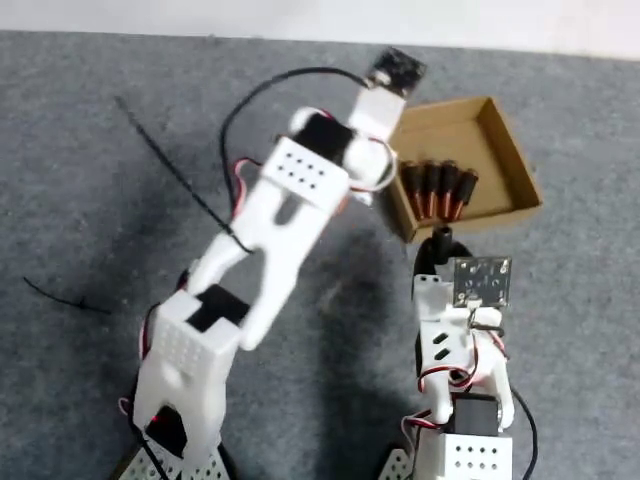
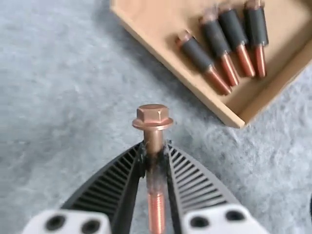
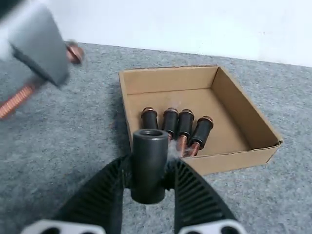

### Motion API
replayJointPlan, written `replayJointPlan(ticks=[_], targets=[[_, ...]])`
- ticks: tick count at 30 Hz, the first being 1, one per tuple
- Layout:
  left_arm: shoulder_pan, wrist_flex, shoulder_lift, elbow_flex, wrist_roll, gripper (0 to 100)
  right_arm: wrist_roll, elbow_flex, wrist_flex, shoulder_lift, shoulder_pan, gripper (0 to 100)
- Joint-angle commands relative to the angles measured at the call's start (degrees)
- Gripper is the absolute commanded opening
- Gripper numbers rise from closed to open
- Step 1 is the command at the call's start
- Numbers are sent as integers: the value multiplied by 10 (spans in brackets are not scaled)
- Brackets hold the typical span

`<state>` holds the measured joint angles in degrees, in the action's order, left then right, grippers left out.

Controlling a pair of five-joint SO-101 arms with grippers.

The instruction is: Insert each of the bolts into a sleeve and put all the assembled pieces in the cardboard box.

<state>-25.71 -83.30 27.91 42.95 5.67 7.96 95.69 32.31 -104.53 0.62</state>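
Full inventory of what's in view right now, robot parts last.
brown cardboard box: 1, brown, open, far side of the table, ahead of the right arm
assembled pieces: 4, copper bolts in dark sleeves, side by side in the box
copper hex-head bolt: 1, copper, in the left hand, outside the box
dark cylindrical sleeve: 1, dark grey, in the right hand, before the box
thin black strands: 2, black, by the left arm
grey felt table cover: 1, grey
left arm, right arm: 2, white
left hand: black fingers, shut on bolt
right hand: black fingers, shut on sleeve
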Motion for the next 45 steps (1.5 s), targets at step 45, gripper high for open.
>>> replayJointPlan(ticks=[45], targets=[[157, -105, -921, -534, 0, 5, -5, 25, -18, -8, -1, 5]])
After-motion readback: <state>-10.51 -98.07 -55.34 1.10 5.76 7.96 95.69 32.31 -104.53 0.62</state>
